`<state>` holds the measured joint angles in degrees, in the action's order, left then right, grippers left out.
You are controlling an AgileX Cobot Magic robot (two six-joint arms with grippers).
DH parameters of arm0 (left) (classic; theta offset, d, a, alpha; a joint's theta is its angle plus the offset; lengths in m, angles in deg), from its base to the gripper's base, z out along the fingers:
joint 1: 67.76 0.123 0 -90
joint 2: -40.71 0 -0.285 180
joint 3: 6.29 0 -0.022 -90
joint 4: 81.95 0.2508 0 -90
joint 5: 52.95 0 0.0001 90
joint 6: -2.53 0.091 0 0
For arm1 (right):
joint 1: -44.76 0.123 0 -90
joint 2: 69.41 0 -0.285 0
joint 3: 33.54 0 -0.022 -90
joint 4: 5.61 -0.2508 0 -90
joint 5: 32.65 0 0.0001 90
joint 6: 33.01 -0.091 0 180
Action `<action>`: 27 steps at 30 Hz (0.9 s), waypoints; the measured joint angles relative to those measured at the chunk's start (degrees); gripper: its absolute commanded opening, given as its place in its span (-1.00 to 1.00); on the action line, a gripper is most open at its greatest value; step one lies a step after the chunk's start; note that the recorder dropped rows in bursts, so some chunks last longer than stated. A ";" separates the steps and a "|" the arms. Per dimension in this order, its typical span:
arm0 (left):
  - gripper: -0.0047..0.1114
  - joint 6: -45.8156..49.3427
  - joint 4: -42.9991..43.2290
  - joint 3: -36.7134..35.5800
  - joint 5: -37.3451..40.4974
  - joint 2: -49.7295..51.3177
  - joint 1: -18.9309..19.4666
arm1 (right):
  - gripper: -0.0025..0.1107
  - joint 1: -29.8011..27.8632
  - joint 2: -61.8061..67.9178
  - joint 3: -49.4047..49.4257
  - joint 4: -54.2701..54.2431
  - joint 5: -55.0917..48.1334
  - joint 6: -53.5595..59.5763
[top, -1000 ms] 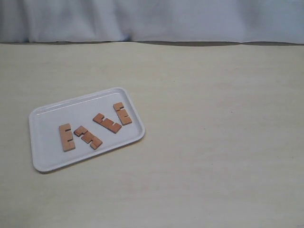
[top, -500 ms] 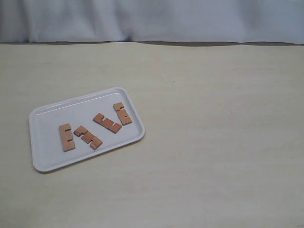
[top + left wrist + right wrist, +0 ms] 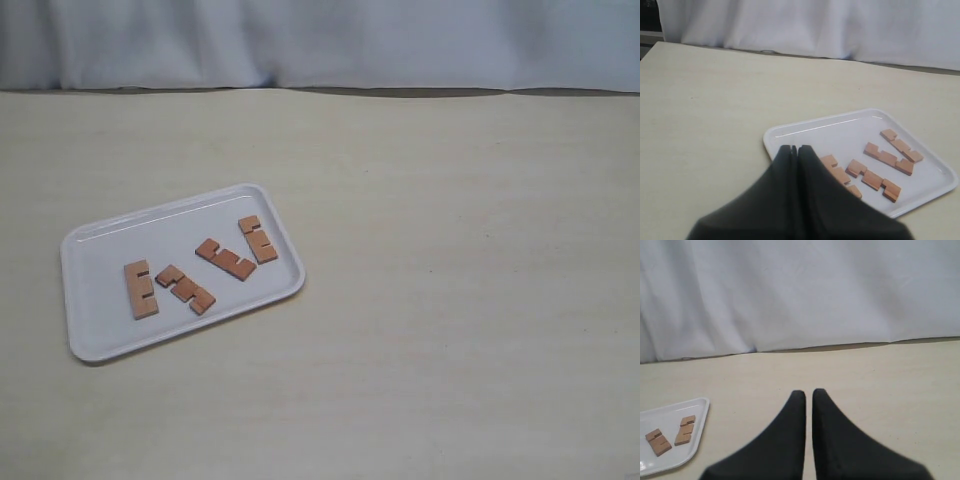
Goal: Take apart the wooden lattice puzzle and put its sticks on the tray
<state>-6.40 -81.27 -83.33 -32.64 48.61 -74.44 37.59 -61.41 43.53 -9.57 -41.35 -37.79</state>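
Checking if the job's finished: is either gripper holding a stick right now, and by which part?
Nothing is held. The left gripper and the right gripper are both shut and empty; all four sticks lie on the tray.

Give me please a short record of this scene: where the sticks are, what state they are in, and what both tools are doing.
sticks: four, all lying flat on the tray, none interlocked
tray: white, on the left part of the table in the exterior view
table: beige
left tool: shut, empty, pointing toward the tray
right tool: shut, empty, away from the tray
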 measured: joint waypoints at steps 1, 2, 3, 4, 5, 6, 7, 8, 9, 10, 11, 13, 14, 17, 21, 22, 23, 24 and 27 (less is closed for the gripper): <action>-0.92 0.00 0.00 0.00 0.00 0.00 0.00 | -0.88 0.00 0.00 0.00 0.09 0.00 0.28; -0.92 0.00 0.00 0.00 0.00 0.00 0.00 | -0.88 0.00 0.00 0.00 0.09 -0.13 0.66; -0.92 0.00 0.00 0.00 0.00 0.00 0.00 | -0.88 0.00 0.00 0.00 -0.09 -0.28 0.79; -0.92 0.00 0.00 0.00 0.00 0.00 0.00 | -0.88 0.00 0.00 0.00 -0.35 -0.44 0.82; -0.92 0.00 0.00 0.00 0.00 0.00 0.00 | -0.88 0.00 0.00 0.00 -0.63 -0.71 0.82; -0.92 0.00 0.00 0.00 0.00 0.00 0.00 | -0.88 0.00 0.00 0.00 -0.77 -0.84 0.91; -0.92 0.00 0.00 0.00 0.11 0.00 0.00 | -0.88 0.00 0.00 0.00 -0.92 -2.19 0.95; -0.92 0.00 0.00 0.00 0.11 0.00 0.00 | -0.88 0.00 0.00 0.00 -0.92 -3.44 0.95; -0.92 0.00 0.00 0.00 0.11 0.00 0.00 | -0.88 0.00 0.00 0.00 -0.92 -6.83 1.05; -0.92 0.00 0.00 0.00 0.11 0.00 0.00 | -0.88 0.00 0.00 0.00 -0.92 -7.89 1.05; -0.92 0.00 0.00 0.00 0.11 0.00 0.00 | -0.88 0.00 0.00 0.00 -0.92 -9.39 1.05; -0.92 0.00 0.00 0.00 0.11 0.00 0.00 | -0.88 0.00 0.00 0.00 -0.68 -9.99 1.05; -0.92 0.00 0.00 0.00 0.11 0.00 0.00 | -0.88 0.00 0.00 0.00 -0.12 -10.11 1.05; -0.92 0.00 0.00 0.00 0.11 0.00 0.00 | -0.88 0.00 0.00 0.00 0.24 -10.24 1.05; -0.92 0.00 0.00 0.00 0.11 0.00 0.00 | -0.88 0.00 0.00 0.00 0.24 -10.70 1.05; -0.92 0.00 0.00 0.00 0.11 0.00 0.00 | -0.88 0.00 0.00 0.00 0.24 -10.70 1.05; -0.92 0.00 0.00 0.00 0.11 0.00 0.00 | -0.88 0.00 0.00 0.00 0.24 -10.70 1.05; -0.92 0.00 0.00 0.00 0.11 0.00 0.00 | -0.88 0.00 0.00 0.00 0.24 -10.70 1.05; -0.92 0.00 0.00 0.00 0.11 0.00 0.00 | -0.88 0.00 0.00 0.00 0.24 -10.70 1.05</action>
<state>-6.40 -81.27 -83.33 -32.53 48.61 -74.44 37.59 -61.41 43.53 -9.33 -52.04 -36.74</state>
